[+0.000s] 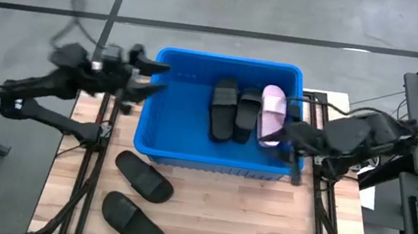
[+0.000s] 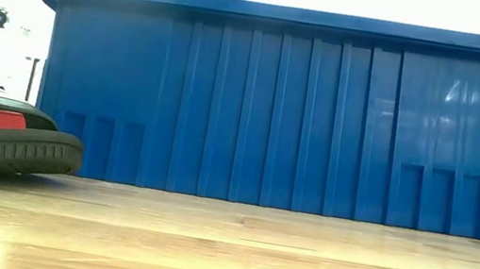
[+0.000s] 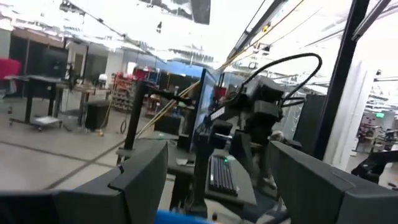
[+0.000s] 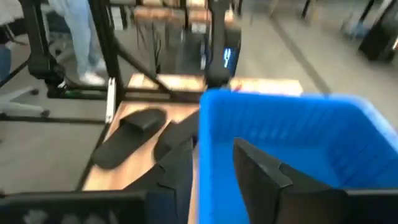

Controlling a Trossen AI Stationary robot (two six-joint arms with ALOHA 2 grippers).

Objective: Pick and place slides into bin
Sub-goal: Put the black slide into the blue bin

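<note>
Both grippers empty, jaws apart — left gripper, right gripper — at the bin rim.

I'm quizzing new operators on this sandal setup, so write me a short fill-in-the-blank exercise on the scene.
1. The blue bin holds ___ slides.
2. The pale slide in the bin is ___ in colour.
3. ___ black slides lie on the table outside the bin.
4. The left end effector hovers with its fingers ___.

Missing words: three; pink; Two; open

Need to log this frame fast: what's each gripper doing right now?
Left gripper: open, empty, over the bin's left rim.
Right gripper: closing, empty, by the pink slide.
</note>
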